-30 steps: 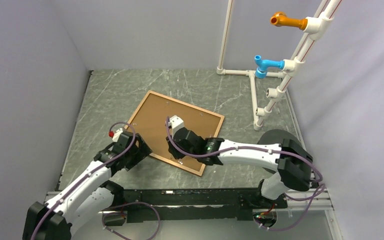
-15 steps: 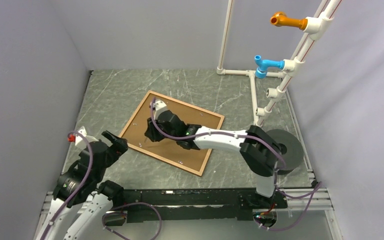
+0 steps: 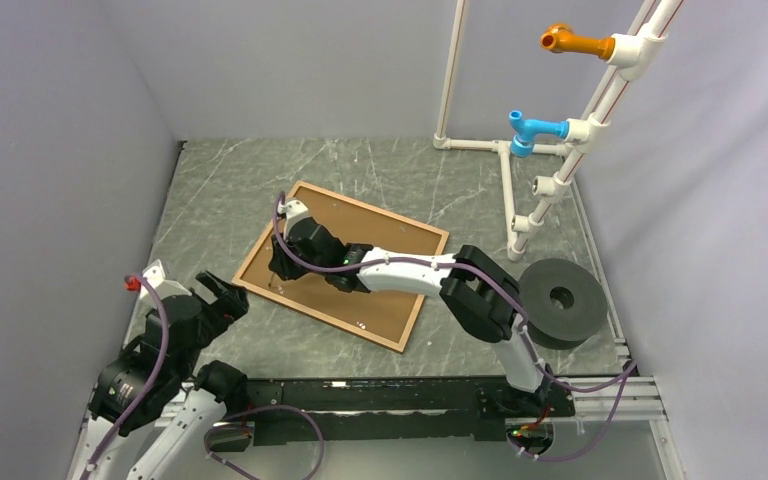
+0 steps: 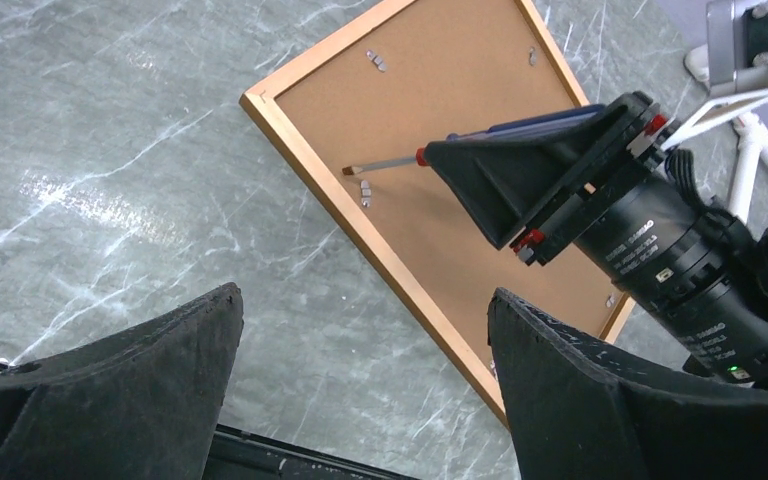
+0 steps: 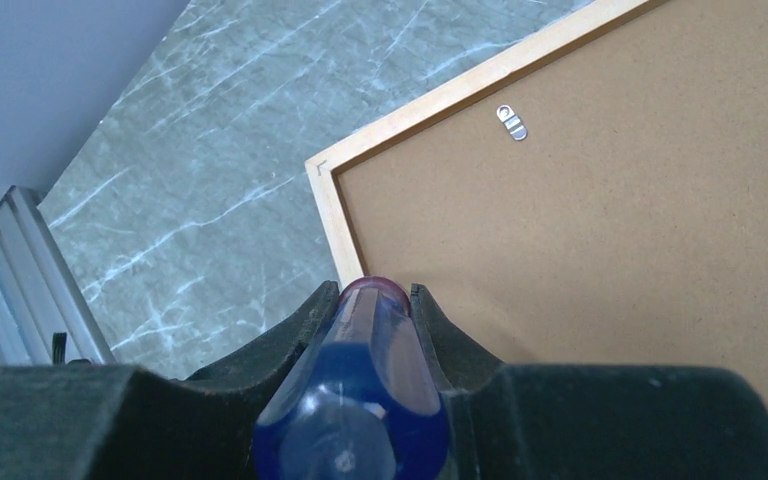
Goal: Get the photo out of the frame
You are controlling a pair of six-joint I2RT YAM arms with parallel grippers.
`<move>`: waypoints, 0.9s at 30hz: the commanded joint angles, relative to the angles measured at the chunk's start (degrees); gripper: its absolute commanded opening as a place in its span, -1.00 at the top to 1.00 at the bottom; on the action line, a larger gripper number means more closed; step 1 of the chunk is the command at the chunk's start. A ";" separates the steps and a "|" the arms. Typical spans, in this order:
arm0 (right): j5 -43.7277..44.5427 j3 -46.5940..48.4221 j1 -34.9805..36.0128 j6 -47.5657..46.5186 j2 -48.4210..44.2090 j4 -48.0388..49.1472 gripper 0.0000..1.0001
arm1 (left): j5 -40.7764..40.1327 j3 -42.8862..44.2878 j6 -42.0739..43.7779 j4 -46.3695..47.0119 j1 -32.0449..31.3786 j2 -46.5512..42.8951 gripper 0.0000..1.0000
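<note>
Grey marbled table (image 3: 220, 190) carries frame (image 3: 380, 210) face-down at centre, photo (image 3: 390, 250) seated in it, brown backing up; right gripper (image 3: 282, 262) over its left part, clamped on blue-handled screwdriver (image 4: 385, 163), tip just beside metal clip (image 4: 365, 192); left gripper (image 4: 360, 300) spread wide, empty, lower left, off frame's near corner.

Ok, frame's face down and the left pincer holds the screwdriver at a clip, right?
No: the right pincer holds the screwdriver, as the left wrist view shows; the left pincer is open and empty. The rest stands.
</note>
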 commanded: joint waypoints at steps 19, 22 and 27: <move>3.21 -4.90 0.51 -2.30 -6.34 -3.41 1.00 | 3.23 -3.56 1.28 2.85 0.23 -0.08 -0.90; 4.74 -5.51 0.52 -2.99 -6.92 -4.31 1.00 | 3.56 -3.62 1.31 2.97 0.26 0.03 -0.90; 10.49 -7.95 0.82 -4.97 -10.66 -5.72 1.00 | 3.54 -3.52 1.07 2.40 0.25 -0.34 -0.90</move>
